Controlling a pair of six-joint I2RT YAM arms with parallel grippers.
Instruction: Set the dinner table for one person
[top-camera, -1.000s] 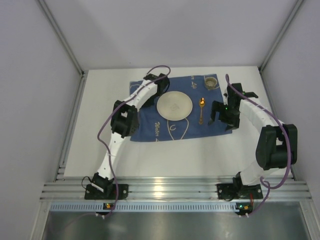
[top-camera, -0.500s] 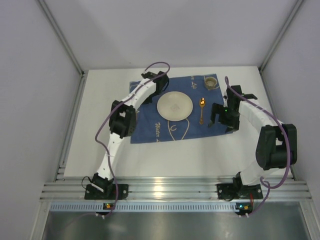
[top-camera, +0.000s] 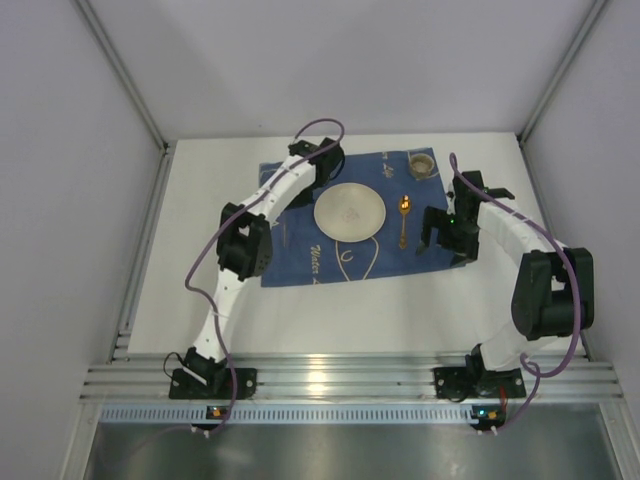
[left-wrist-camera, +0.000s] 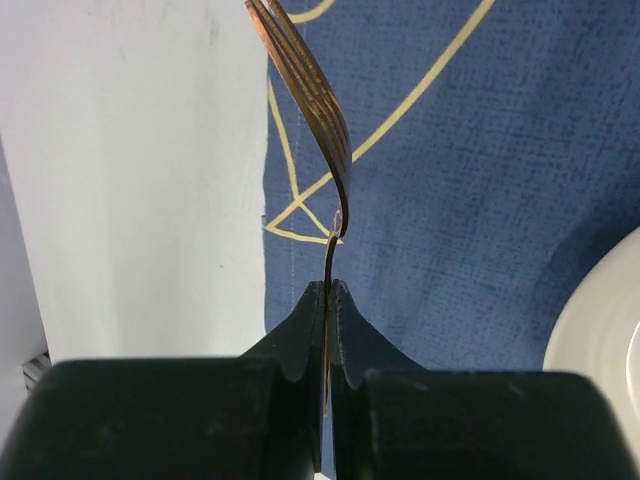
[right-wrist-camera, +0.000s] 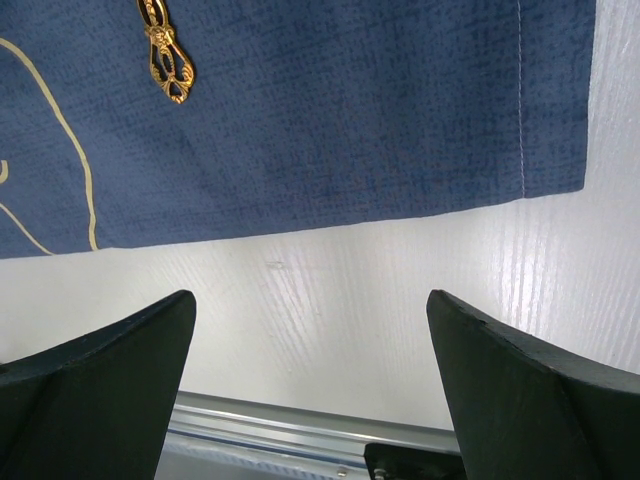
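The white dinner table (top-camera: 200, 250) carries a blue cloth (top-camera: 300, 250) with a white plate (top-camera: 349, 211), a gold spoon (top-camera: 402, 220) to its right and a small cup (top-camera: 422, 163) at the far right corner. My left gripper (top-camera: 318, 170) is over the cloth's far left part, beside the plate. In the left wrist view it (left-wrist-camera: 329, 290) is shut on the handle of a copper fork (left-wrist-camera: 305, 80), tines pointing away, above the cloth's (left-wrist-camera: 480, 200) left edge. My right gripper (top-camera: 430, 235) is open and empty, over the cloth's near right edge (right-wrist-camera: 350, 120).
The plate rim (left-wrist-camera: 615, 340) shows at the right of the left wrist view. The spoon's ornate handle end (right-wrist-camera: 165, 55) lies on the cloth ahead of my right fingers. The ribbed aluminium rail (top-camera: 340, 380) runs along the near edge. Grey walls enclose the table.
My left gripper has risen slightly with the fork. My right gripper has edged a little to the left and then stayed still.
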